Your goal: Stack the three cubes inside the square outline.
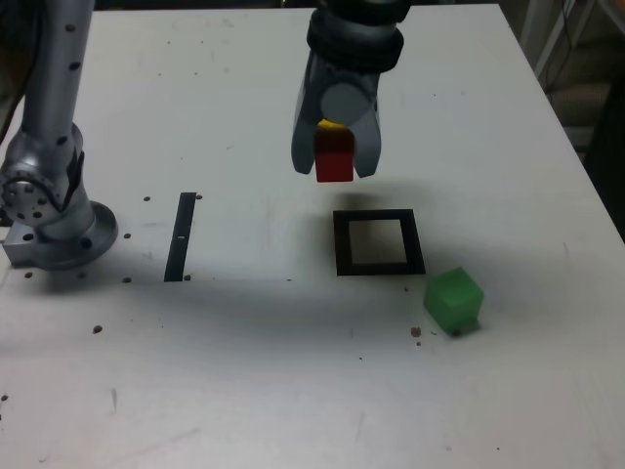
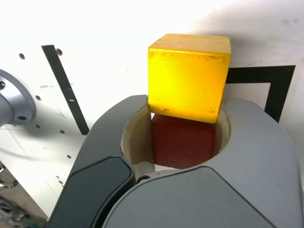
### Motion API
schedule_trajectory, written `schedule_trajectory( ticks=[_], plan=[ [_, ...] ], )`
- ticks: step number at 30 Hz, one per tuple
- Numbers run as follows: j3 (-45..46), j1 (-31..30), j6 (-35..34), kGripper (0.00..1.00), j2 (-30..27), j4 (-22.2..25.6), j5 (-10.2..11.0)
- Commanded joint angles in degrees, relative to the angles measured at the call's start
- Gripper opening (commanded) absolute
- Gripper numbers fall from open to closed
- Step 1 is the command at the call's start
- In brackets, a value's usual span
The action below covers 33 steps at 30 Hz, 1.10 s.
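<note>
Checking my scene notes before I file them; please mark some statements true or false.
1. The gripper holds the red cube. True.
2. The green cube lies inside the square outline. False: it lies outside, near one corner.
3. The yellow cube is on the tabletop. False: it is up at the gripper with the red one.
4. The black strip is left of the outline in the exterior view. True.
5. One cube already stands inside the outline. False: no cube is in it.
</note>
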Motion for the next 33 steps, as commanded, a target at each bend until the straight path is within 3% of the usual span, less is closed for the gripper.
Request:
schedule_trajectory(
  ticks=[1,16,33],
  plan=[
    [-1.54,-1.28,-0.73,0.36,1.64,0.15,-0.7],
    [-5.85,-2.6,-1.53,0.36,9.66,-0.64,-3.26],
    [-4.74,-2.85,-1.49,0.36,11.84,-3.04,-3.87]
  ],
)
